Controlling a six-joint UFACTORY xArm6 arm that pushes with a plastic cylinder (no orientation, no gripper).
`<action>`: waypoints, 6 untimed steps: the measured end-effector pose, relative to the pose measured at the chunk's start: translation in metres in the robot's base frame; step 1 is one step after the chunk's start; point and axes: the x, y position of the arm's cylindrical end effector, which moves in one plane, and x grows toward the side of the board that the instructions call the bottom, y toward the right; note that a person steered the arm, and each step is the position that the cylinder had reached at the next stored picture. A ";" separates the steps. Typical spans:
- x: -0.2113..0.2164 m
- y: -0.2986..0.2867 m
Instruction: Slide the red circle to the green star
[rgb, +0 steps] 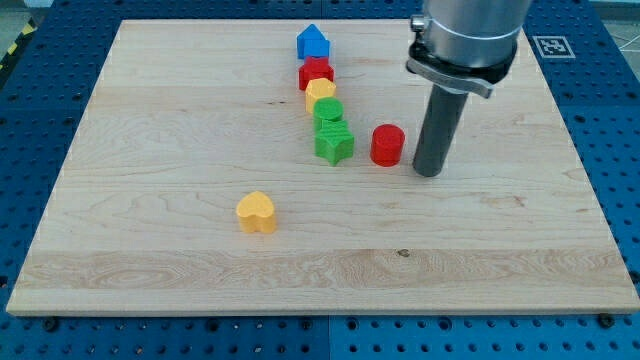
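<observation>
The red circle (387, 144) stands on the wooden board, just right of the green star (334, 143), with a small gap between them. My tip (428, 170) rests on the board just right of the red circle, close to it but apart. The green star is the lowest block in a short column of blocks near the view's top middle.
Above the green star in the column stand a green circle (329, 111), a yellow block (320, 92), a red block (316, 72) and a blue house-shaped block (312, 42). A yellow heart (256, 212) lies alone at lower left. The board's edge (320, 308) runs along the view's bottom.
</observation>
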 end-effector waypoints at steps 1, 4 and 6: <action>-0.010 0.009; -0.043 -0.015; -0.040 -0.015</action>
